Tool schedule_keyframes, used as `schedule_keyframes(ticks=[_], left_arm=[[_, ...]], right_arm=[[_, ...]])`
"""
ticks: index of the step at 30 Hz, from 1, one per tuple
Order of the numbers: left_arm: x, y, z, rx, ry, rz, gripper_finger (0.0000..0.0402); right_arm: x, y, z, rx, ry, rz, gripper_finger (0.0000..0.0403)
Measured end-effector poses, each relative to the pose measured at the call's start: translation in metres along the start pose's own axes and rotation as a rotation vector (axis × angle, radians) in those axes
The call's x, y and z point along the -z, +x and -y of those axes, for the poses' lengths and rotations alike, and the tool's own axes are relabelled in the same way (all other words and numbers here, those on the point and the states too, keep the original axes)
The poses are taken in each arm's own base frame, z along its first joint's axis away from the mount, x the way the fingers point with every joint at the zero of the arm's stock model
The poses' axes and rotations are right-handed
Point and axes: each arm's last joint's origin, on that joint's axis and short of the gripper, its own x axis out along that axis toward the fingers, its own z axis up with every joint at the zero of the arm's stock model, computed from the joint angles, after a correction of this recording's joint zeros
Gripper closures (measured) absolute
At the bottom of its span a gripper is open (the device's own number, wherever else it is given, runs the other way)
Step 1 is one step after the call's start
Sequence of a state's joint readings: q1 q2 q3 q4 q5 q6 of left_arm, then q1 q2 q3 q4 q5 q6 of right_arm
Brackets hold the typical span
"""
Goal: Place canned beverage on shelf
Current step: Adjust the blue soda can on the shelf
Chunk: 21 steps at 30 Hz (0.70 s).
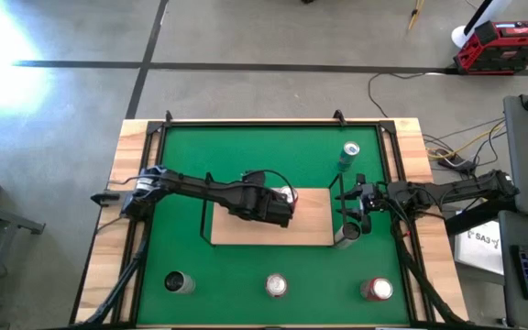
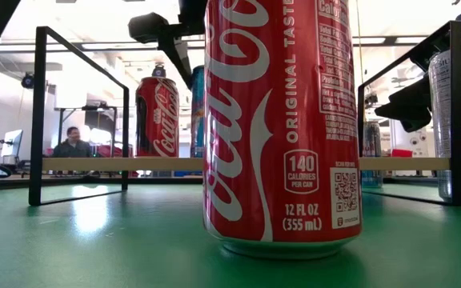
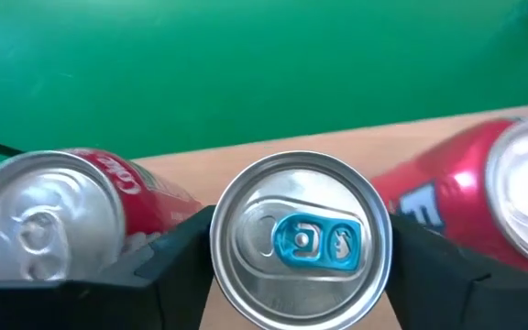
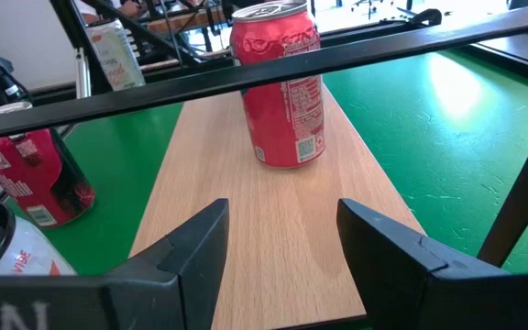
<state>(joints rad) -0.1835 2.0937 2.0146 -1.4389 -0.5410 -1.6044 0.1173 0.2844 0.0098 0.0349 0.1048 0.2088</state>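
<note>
The shelf (image 1: 312, 229), a light-wood board in a black wire frame, lies mid-table on the green mat. My left gripper (image 3: 301, 266) reaches over it and is shut on a silver-topped can with a blue tab (image 3: 299, 240). In the low view this can shows as a teal sliver (image 2: 198, 112). A red can (image 3: 53, 215) stands on the board to its left and another red can (image 3: 493, 197) to its right. My right gripper (image 4: 282, 243) waits at the shelf's right end, fingers apart, with nothing between them. My left gripper pinches the blue-tab can between its two fingers (image 3: 177, 261), one on each opposite side of the can wall just below the top rim (image 3: 216, 240). The fingers slant down from above and from the table's near side. The can stands upright over the board, its lower end at the board's level.
A Coca-Cola can (image 2: 282, 120) stands close to the low camera at the near edge. Loose cans stand at the near left (image 1: 177, 282), near right (image 1: 377, 290) and far right (image 1: 348, 154). Another can (image 1: 348, 231) stands beside my right gripper. The shelf's upright wire ends (image 2: 78, 116) flank the board.
</note>
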Motion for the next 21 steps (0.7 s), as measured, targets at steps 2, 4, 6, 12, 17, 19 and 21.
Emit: schedule_keyframes(ticks=[2, 4, 6, 12, 17, 19, 21], left_arm=[[0.0012, -0.0009, 0.0006, 0.008, 0.003, -0.008, 0.0155], [0.0021, -0.0015, 0.0007, 0.011, 0.004, -0.008, 0.0163], [0.0027, -0.0018, 0.0008, 0.012, 0.005, -0.008, 0.0168], [0.0026, -0.0019, 0.0008, 0.013, 0.005, -0.007, 0.0163], [0.0026, -0.0019, 0.0009, 0.014, 0.013, -0.006, 0.016], [0.0027, -0.0021, 0.0011, 0.016, 0.023, -0.006, 0.0158], [0.003, -0.0036, 0.0012, 0.019, 0.025, -0.006, 0.0151]], right_arm=[[-0.0001, 0.0, 0.0, 0.0, 0.0, 0.0, 0.0207], [0.0, 0.0, 0.0, 0.0, 0.0, 0.0, 0.0207], [-0.0001, 0.0, 0.0, 0.0, 0.0, 0.0, 0.0207], [-0.0001, 0.0, 0.0, 0.0, 0.0, 0.0, 0.0207], [0.0, 0.0, 0.0, 0.0, 0.0, 0.0, 0.0207], [0.0, 0.0, 0.0, 0.0, 0.0, 0.0, 0.0207], [-0.0001, 0.0, 0.0, 0.0, 0.0, 0.0, 0.0207]])
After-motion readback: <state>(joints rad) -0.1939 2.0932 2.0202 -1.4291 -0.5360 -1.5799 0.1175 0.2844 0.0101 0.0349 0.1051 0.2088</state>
